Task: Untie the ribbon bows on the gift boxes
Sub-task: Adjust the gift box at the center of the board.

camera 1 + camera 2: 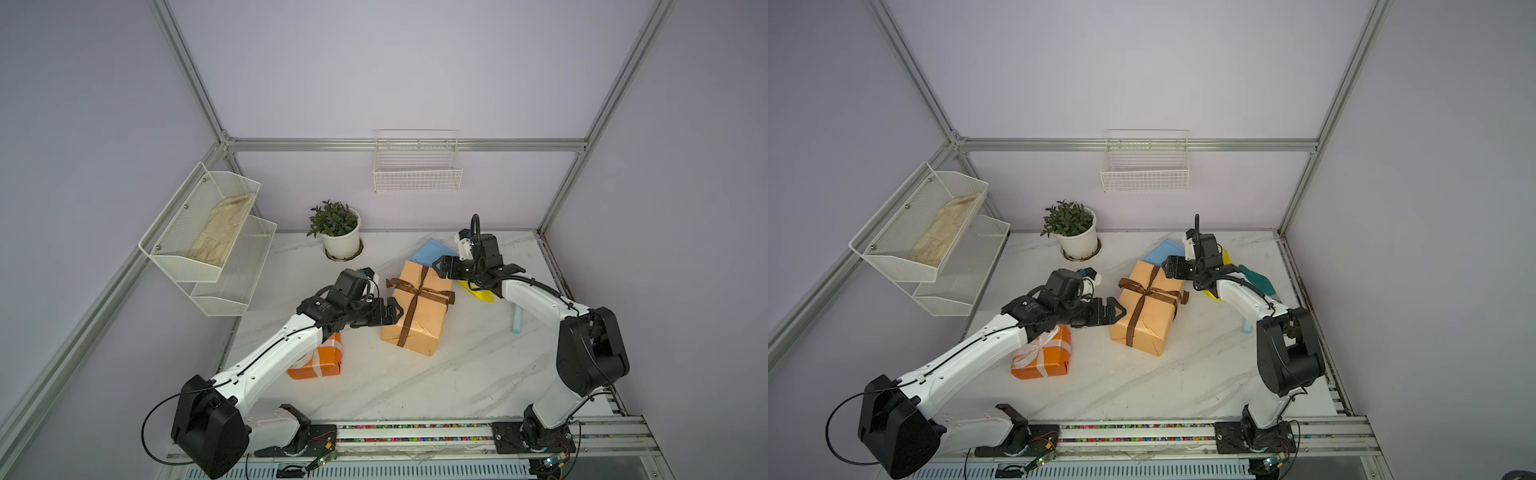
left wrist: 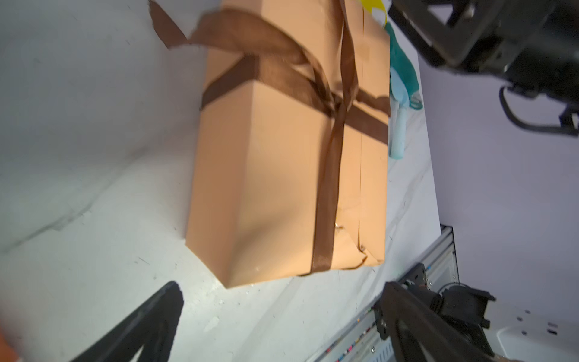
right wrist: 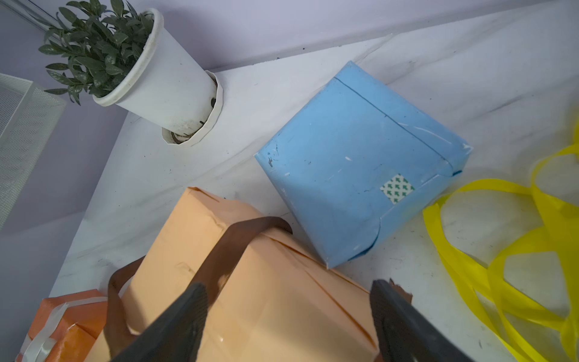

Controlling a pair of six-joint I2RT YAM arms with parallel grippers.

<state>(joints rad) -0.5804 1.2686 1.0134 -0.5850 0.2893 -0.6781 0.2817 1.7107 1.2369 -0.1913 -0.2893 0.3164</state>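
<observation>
The large peach box [image 1: 419, 320] stands mid-table [image 1: 415, 386], turned at a slant. The brown ribbon [image 1: 419, 291] is wrapped crosswise around it and knotted on the top face, with its loose ends trailing off to the left and right.

The left gripper [image 1: 395, 309] sits level with the box's left side, fingertips just beside the paper; whether they touch it cannot be told. In the left wrist view its two fingers [image 2: 163, 307] stand wide apart with nothing between them.

The right gripper [image 1: 438, 266] hangs over the box's far right corner. In the right wrist view its fingers [image 3: 188, 310] are spread over the peach top and grip nothing, and a frayed brown end shows just behind one finger.

The light blue box [image 3: 360, 163] lies on the table just beyond the peach box, at its far end. The yellow ribbon [image 3: 501, 266] lies on the table in slack loops right of both boxes, partly under the right arm.

The smaller orange box [image 1: 1054, 361] sits near left, half hidden by the left arm, with the white ribbon [image 1: 1038, 347] tied on it in a bow.

A potted plant [image 1: 338, 232] stands at the far edge, and a teal glove [image 1: 1260, 282] lies far right
</observation>
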